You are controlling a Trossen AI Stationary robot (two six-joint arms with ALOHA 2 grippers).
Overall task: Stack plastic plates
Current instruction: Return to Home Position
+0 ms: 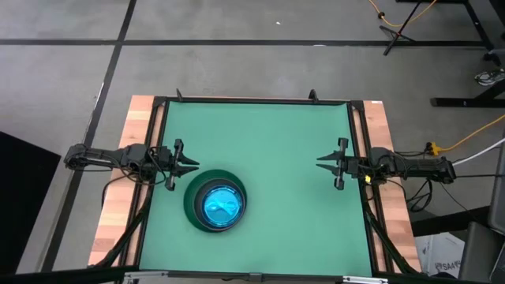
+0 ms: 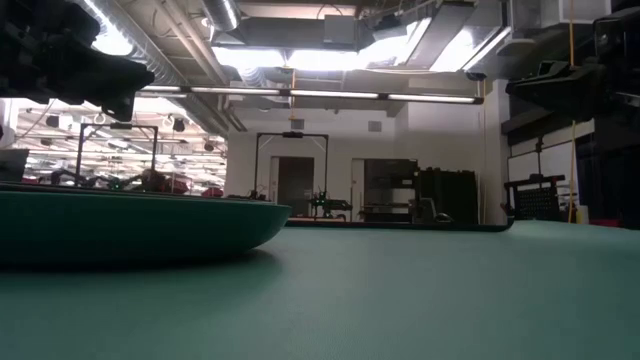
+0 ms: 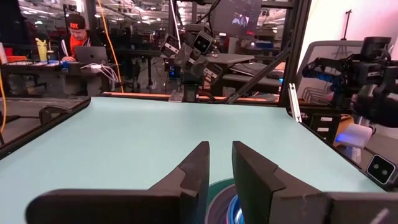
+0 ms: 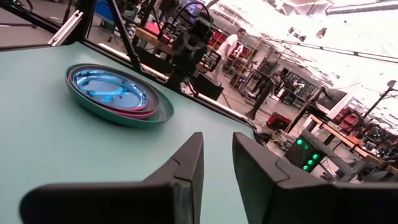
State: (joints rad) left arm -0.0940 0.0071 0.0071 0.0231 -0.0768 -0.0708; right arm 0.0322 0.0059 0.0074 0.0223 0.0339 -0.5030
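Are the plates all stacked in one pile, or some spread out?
Stacked: the high view shows a single pile of plates, cyan plate topmost, large dark green plate lowest. Left gripper and right gripper stand clear.

Robotics laboratory in an open industrial hall: a green-matted tabletop (image 1: pixel 260 134) stands on a bare concrete floor (image 1: pixel 237 24) crossed by an orange cable (image 1: pixel 473 135). Exposed ceiling ducts (image 2: pixel 330 30) and strip lights (image 2: pixel 340 95) run overhead. Beyond, a person (image 3: pixel 78 38) sits at a laptop (image 3: pixel 92 55) among crowded benches, another dark robot arm (image 3: pixel 339 65) and dark cabinets (image 2: pixel 445 195).
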